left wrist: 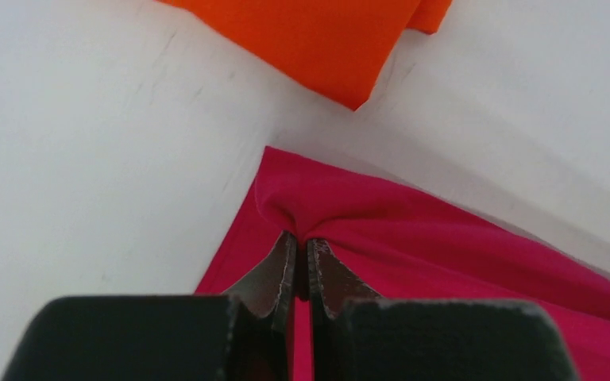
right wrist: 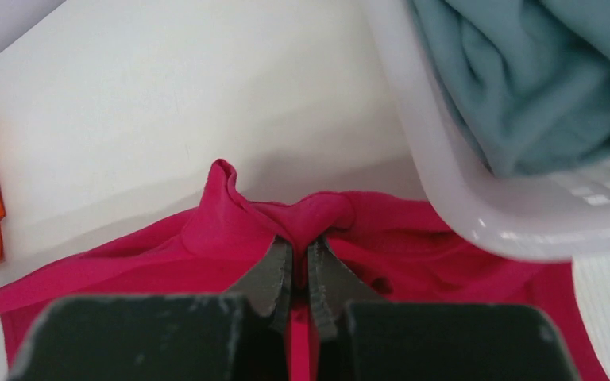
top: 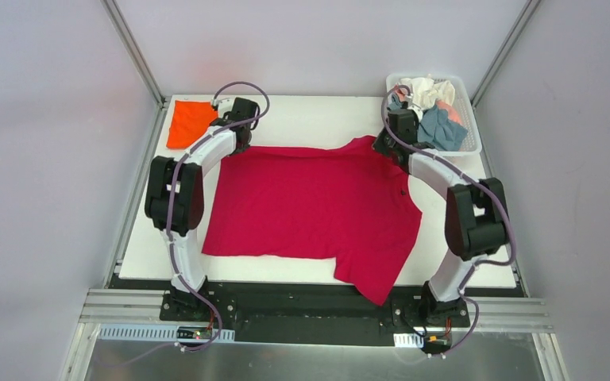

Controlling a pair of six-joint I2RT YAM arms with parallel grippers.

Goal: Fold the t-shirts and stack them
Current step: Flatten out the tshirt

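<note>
Crimson t-shirt (top: 310, 210) spread across the middle of the table (top: 318, 119), one sleeve over the near edge. Left gripper (left wrist: 302, 246) and right gripper (right wrist: 300, 246) each pinch its far edge, clamped on cloth. Folded orange t-shirt (top: 189, 121) at the far-left corner. First fold seems to be starting; next, draw that edge evenly nearward.

One red shirt (top: 310, 206), one orange shirt (top: 188, 123), one basket (top: 472, 127).

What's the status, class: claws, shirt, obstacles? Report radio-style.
Both shut on red t-shirt far edge: left claw, right claw. Shirt spread on table, unfolded. Basket close beside right claw; folded orange t-shirt near left.
</note>
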